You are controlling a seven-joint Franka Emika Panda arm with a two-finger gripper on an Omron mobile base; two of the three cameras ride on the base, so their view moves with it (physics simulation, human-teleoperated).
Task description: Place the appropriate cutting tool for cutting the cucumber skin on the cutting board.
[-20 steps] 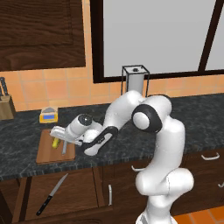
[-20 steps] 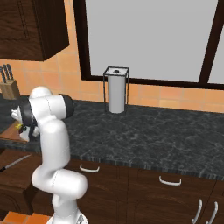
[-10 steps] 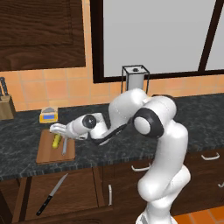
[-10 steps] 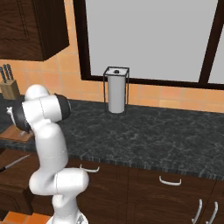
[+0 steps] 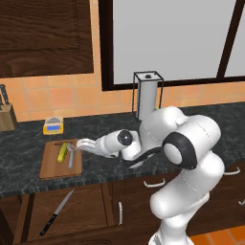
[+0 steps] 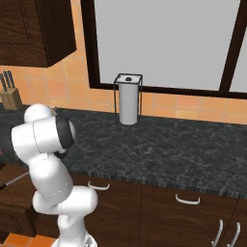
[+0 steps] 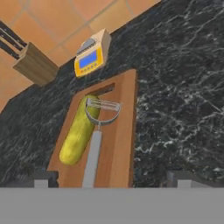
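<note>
The silver-grey peeler (image 7: 98,131) lies flat on the brown cutting board (image 7: 122,144), its forked head pointing toward the far end. It rests right beside the yellow-green cucumber (image 7: 78,130). My gripper (image 7: 111,178) is open just above the board's right edge. One dark fingertip (image 7: 43,177) stands on each side of the peeler's handle, well apart from it. In the left base view the gripper (image 5: 76,145) hovers at the right side of the board (image 5: 50,170), with the peeler (image 5: 71,157) and the cucumber (image 5: 61,152) just to its left.
A yellow and grey box (image 5: 52,126) stands behind the board and a knife block (image 5: 5,115) at the far left. The long black-handled knife (image 5: 56,219) lies in the open drawer below. A paper towel holder (image 5: 147,95) rises behind the arm.
The hand reached left over the board, then drew back a little to the right. The peeler now lies on the board, free of the fingers.
</note>
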